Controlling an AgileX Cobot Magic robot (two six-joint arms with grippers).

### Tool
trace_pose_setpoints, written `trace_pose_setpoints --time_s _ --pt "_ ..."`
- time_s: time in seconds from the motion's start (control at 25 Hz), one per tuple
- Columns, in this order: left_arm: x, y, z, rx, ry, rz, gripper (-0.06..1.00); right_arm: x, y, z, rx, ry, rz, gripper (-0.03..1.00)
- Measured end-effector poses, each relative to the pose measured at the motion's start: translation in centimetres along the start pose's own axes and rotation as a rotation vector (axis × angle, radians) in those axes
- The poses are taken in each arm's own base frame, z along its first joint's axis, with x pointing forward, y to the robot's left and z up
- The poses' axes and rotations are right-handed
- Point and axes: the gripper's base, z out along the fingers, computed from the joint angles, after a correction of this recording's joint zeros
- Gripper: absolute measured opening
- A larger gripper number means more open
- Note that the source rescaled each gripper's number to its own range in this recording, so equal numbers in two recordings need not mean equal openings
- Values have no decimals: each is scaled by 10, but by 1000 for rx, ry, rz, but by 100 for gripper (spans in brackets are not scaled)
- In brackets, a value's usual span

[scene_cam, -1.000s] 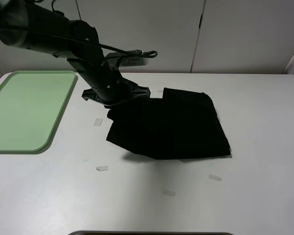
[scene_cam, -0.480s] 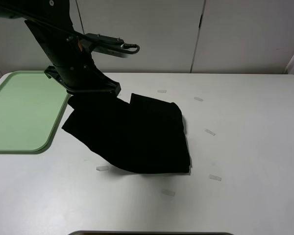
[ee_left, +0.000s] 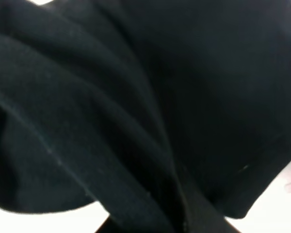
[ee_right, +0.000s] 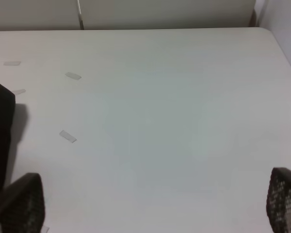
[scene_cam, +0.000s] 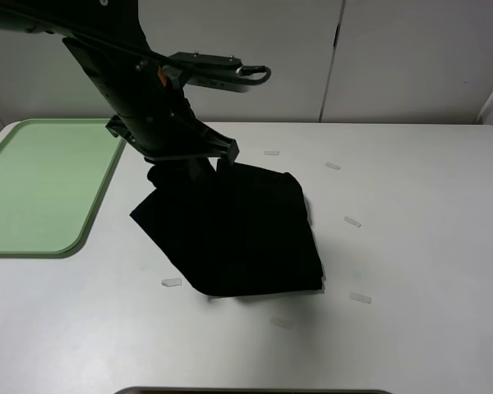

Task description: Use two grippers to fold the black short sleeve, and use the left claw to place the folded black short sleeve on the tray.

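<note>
The black short sleeve [scene_cam: 238, 230] is folded into a dark bundle and hangs from my left gripper [scene_cam: 182, 168], which is shut on its upper left corner. Its lower edge still rests on the white table. The left claw belongs to the bulky black arm [scene_cam: 140, 90] with an orange spot. Black cloth [ee_left: 136, 97] fills the left wrist view and hides the jaws. The light-green tray [scene_cam: 41, 180] lies at the table's left edge, apart from the shirt. My right gripper [ee_right: 153, 213] stands open over bare table; a strip of the shirt [ee_right: 0, 121] shows beside it.
Small pale tape marks [scene_cam: 171, 282] dot the white table [scene_cam: 411, 246] around the shirt, another tape mark [scene_cam: 361, 298] to its right. White cabinet doors stand behind the table. A dark edge shows at the bottom of the exterior high view.
The left arm dragged the shirt left toward the tray, then swung back a little to the right and lifted it, so the cloth now hangs more bunched. The right gripper has stayed open.
</note>
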Motion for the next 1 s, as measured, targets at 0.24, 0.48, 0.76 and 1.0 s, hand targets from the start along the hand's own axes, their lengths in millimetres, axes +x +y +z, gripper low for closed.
trace_pose_setpoints --time_s 0.24,0.48,0.76,1.0 --pt "-3 -20 18 30 -41 27 5 0 0 0 0 0 0 100" --pt "-7 -36 48 66 -90 35 5 0 0 0 0 0 0 100" --pt "-11 -55 76 138 -165 -7 25 0 0 0 0 0 0 100" --pt "-13 -68 86 167 -237 10 68 0 0 0 0 0 0 100"
